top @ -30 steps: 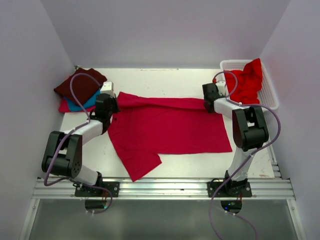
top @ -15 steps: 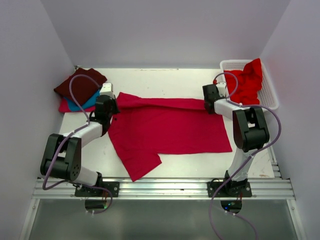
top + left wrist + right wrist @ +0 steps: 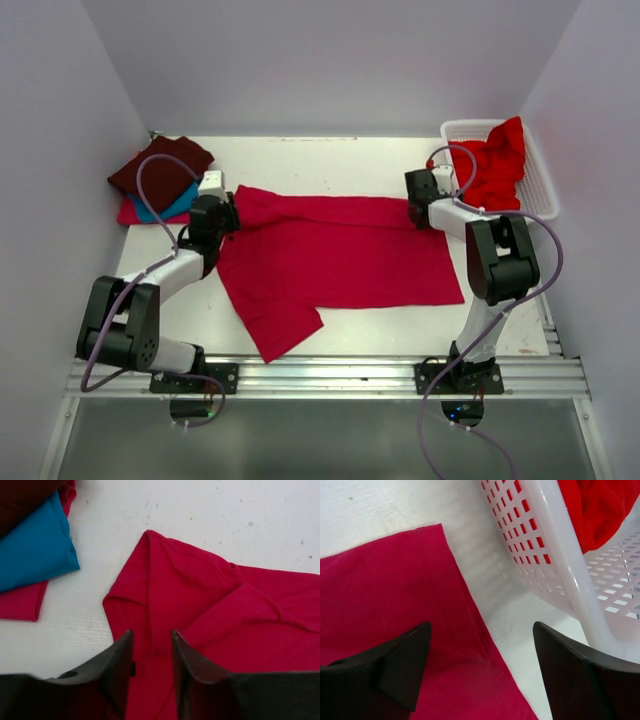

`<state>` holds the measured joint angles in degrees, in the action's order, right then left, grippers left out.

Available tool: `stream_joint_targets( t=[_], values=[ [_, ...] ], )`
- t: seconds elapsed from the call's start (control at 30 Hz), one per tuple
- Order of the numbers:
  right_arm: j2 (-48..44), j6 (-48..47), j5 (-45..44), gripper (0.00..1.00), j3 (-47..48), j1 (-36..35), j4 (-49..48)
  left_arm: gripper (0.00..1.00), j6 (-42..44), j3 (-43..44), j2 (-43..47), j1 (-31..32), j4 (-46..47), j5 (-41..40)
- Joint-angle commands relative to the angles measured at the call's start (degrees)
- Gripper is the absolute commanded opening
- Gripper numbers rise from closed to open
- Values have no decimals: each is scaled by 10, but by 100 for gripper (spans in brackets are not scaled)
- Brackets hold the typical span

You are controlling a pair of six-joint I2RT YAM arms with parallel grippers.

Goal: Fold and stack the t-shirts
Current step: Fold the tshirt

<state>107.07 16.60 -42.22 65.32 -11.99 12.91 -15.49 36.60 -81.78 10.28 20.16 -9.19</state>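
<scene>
Folding looks barely begun: the crimson shirt (image 3: 340, 255) lies spread on the tabletop (image 3: 330, 165), my left end effector (image 3: 151, 639) slightly open, my right end effector (image 3: 482, 630) wide open, over its far corners, so I'd regrip next.

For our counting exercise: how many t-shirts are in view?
5: crimson t-shirt spread mid-table; maroon t-shirt, teal t-shirt and pink-red t-shirt stacked far left; bright red t-shirt in the white basket, which may hide more.
</scene>
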Motion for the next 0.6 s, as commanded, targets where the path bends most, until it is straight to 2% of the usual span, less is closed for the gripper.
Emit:
stream_joint_targets(
  t=[0.0, 0.03, 0.13, 0.3, 0.33, 0.37, 0.4, 0.43, 0.47, 0.5, 0.53, 0.57],
  values=[
    [-42, 12, -11, 89, -1, -1, -4, 51, -23, -17, 62, 4, 23, -16],
    [-47, 13, -9, 91, -2, -1, -4, 64, -22, -21, 74, 5, 25, -19],
    [-71, 15, 0, 94, -7, -2, -5, 93, -19, -25, 119, 9, 22, -30],
    [-108, 10, 37, 92, -9, -6, -8, 93, -12, 0, 131, 9, 16, -25],
    [-115, 9, 53, 90, -8, -8, -9, 91, -12, 9, 123, 9, 12, -22],
    [-118, 5, 68, 80, -9, -8, -14, 87, -14, 26, 102, 10, 2, -18],
    [-121, 0, 117, 72, -9, -9, -17, 79, -14, 34, 90, 10, 2, -12],
    [-123, -3, 144, 60, -10, -9, -22, 53, -16, 42, 77, 9, 2, 1],
    [-127, -4, 175, 12, -12, -9, -31, 34, -18, 57, 52, 10, 0, 8],
    [-128, -3, 257, 0, -14, -8, -37, 15, -25, 63, 40, 10, 0, 14],
    [-127, -4, 297, 0, -14, -12, -41, 0, -30, 70, 16, 9, -2, 25],
    [-123, -3, 350, 0, -12, -12, -46, 0, -31, 84, 5, 9, -10, 35]
  ],
)
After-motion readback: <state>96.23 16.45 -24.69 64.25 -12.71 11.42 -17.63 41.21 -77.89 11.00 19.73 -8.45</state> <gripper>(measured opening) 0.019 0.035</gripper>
